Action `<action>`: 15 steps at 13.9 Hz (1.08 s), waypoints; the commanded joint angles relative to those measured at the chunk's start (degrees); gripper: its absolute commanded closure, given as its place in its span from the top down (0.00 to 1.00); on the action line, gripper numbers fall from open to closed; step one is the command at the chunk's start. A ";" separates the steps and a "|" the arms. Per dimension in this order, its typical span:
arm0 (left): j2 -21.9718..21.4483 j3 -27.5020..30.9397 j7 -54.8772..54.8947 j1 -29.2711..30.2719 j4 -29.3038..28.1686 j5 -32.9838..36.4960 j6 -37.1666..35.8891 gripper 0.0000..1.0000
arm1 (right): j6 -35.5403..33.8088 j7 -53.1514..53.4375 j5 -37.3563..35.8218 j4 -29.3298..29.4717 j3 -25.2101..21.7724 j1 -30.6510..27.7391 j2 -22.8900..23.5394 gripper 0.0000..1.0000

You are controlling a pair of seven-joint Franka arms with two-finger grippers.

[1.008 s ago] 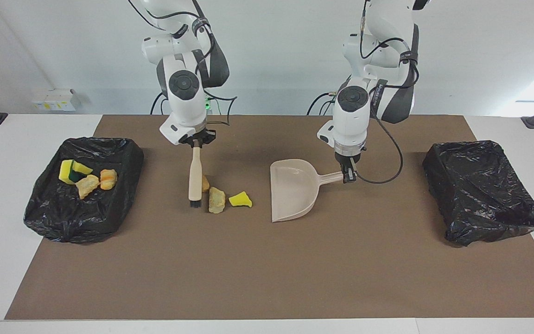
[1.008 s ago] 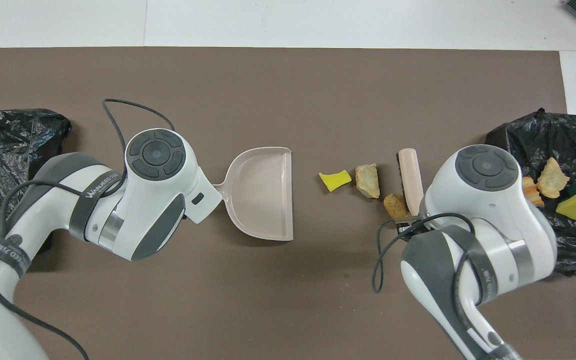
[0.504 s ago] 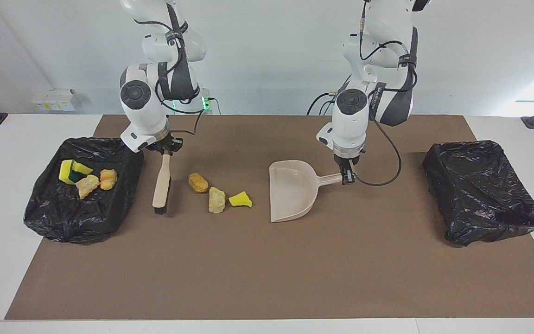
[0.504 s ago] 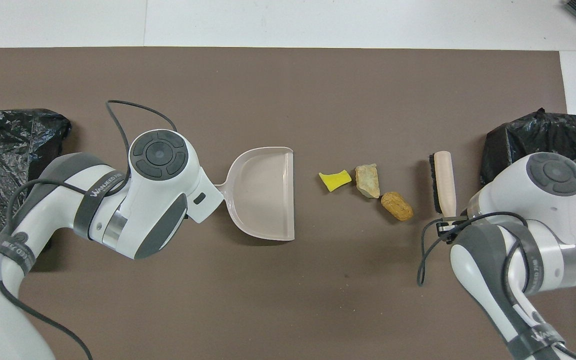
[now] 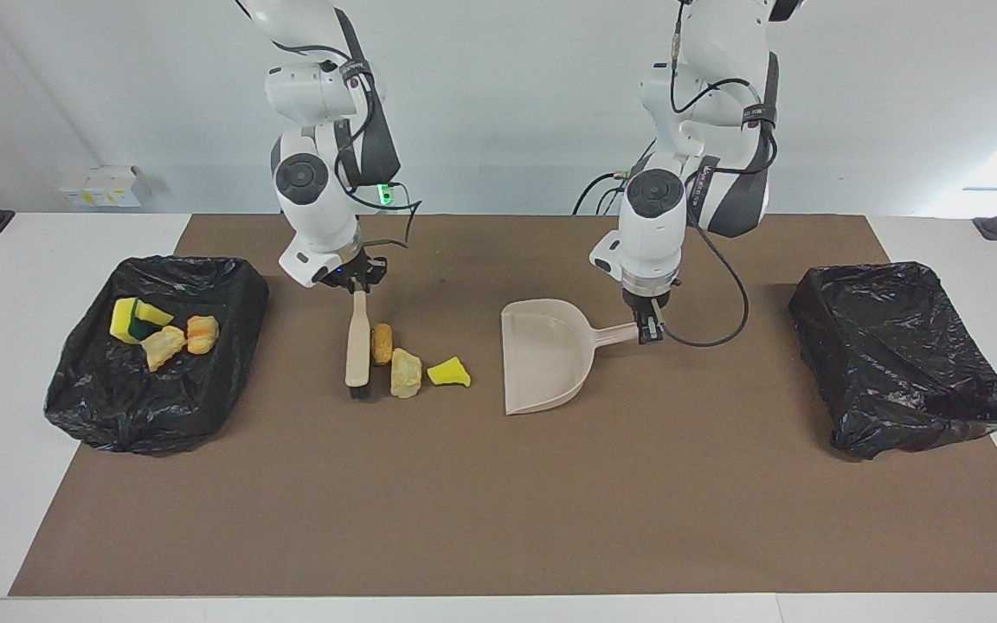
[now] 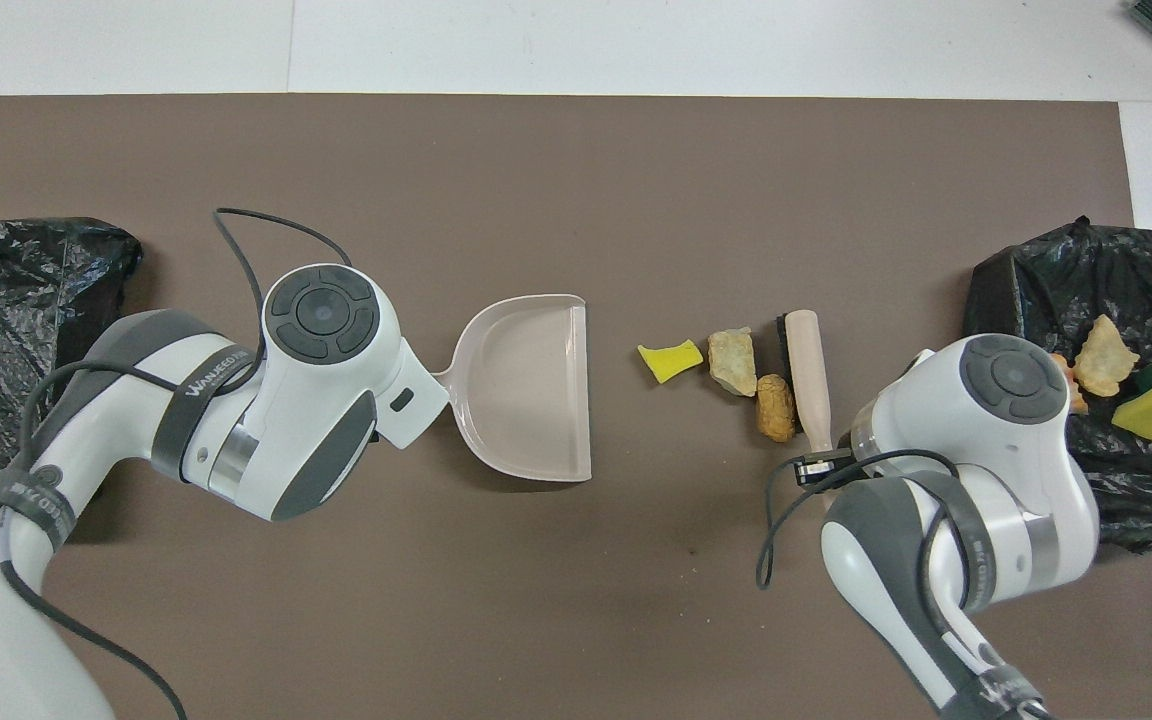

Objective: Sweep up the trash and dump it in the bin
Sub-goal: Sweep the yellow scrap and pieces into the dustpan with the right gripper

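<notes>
- Three loose trash scraps lie mid-mat in a row: orange-brown lump, tan chunk, yellow sponge piece.
- Four more sit in the black-lined bin at the right arm's end.
- Right gripper is clamped on the brush, touching the lump.
- Left gripper is clamped on the dustpan handle, hidden from overhead; bare mat separates pan and sponge.

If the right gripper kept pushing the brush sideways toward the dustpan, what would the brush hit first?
The right gripper, shut on the brush, would likely drive it into the orange-brown lump first; the two already look about in contact. Next come the tan chunk and the yellow sponge piece, then the dustpan.
</notes>
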 commanded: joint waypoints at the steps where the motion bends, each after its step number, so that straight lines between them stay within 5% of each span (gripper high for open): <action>1: -0.84 0.27 -1.89 -0.77 -2.34 0.73 1.71 0.00 | 1.88 4.38 1.32 2.29 0.03 1.74 3.32 0.00; 9: -0.84 0.27 -2.07 -0.68 -2.43 0.73 1.89 0.00 | 0.83 12.22 5.35 10.91 0.38 12.46 9.65 0.00; 15: -0.84 0.27 -2.60 -0.68 -2.35 0.64 1.98 0.00 | 2.66 13.36 20.25 14.69 0.38 18.36 12.12 0.00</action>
